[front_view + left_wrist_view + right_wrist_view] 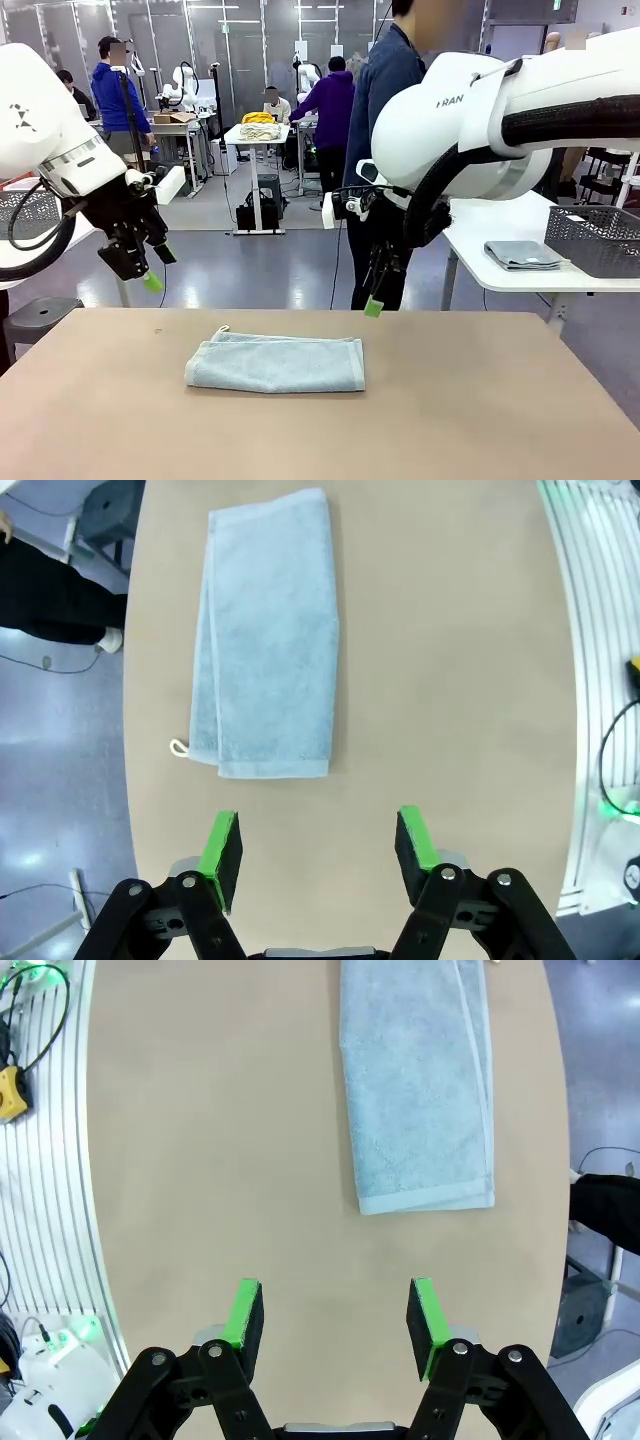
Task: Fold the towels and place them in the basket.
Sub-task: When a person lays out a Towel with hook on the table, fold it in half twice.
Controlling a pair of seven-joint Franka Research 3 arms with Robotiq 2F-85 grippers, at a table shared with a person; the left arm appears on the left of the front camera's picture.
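one towel (pixel 275 362): pale blue, flat on the table (pixel 480 410), already doubled lengthwise; it lies below and between your two claws, just ahead of each one's fingertips.
left claw (pixel 318 835): released, jaws spread wide, nothing in them; it hangs above bare table off the towel's loop end.
right claw (pixel 335 1310): released too and empty, hanging off the towel's other short end.
handling: reckon it light, soft and limp; terry should bite well on the green pads, and nothing here can break. lifted by one layer it will likely sag and fall apart.
hold: take both layers at once, at a short edge or its corners. the loop (pixel 179 747) marks the corner on the left claw's side.
edges: the layered long edges lie on the side away from you, toward the table's far edge; the fold faces you.
room: bare tabletop all round the towel, widest on your near side. a person (pixel 385 90) stands just past the far edge, behind the right claw.
basket (pixel 595 240): dark mesh, on a white side table well out beyond the right claw; i can't tell if it's yours.
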